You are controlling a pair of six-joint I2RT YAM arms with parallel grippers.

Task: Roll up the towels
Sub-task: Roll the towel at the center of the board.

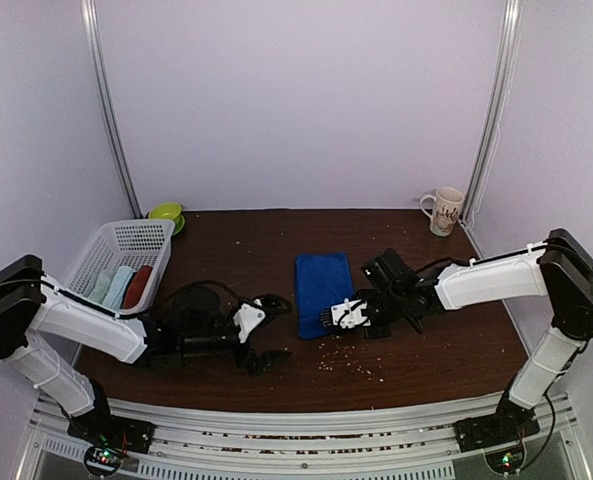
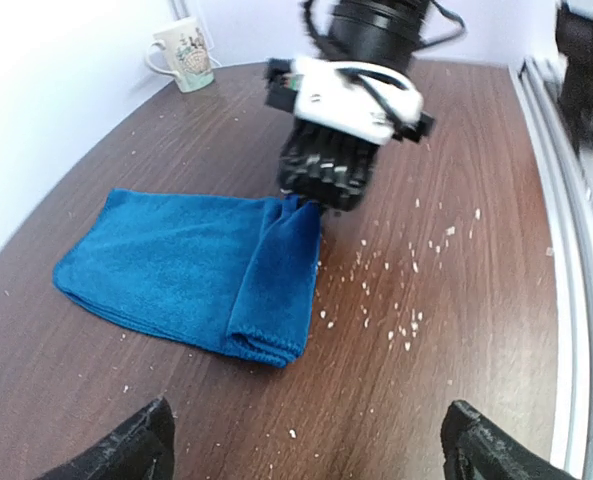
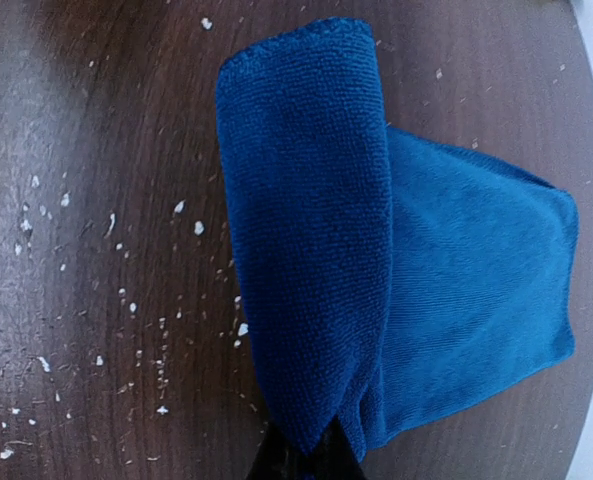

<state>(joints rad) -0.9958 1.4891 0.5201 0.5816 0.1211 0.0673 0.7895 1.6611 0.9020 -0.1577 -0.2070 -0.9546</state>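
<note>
I work in a lab test cell: plain pale walls [image 1: 306, 100] framed by aluminium posts [image 1: 111, 110] enclose my dark wood table [image 1: 256, 250], and my arms [image 1: 86, 328] are bolted to a metal rail [image 1: 306, 425] at its near edge.

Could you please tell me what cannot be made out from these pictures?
Right wrist view: the right gripper is mostly cut off by the bottom edge, where it pinches the blue towel.
Top view: the mint towel is half hidden by the basket wall; rolled or not is unclear.
Top view: the mug pattern is too small.
</note>
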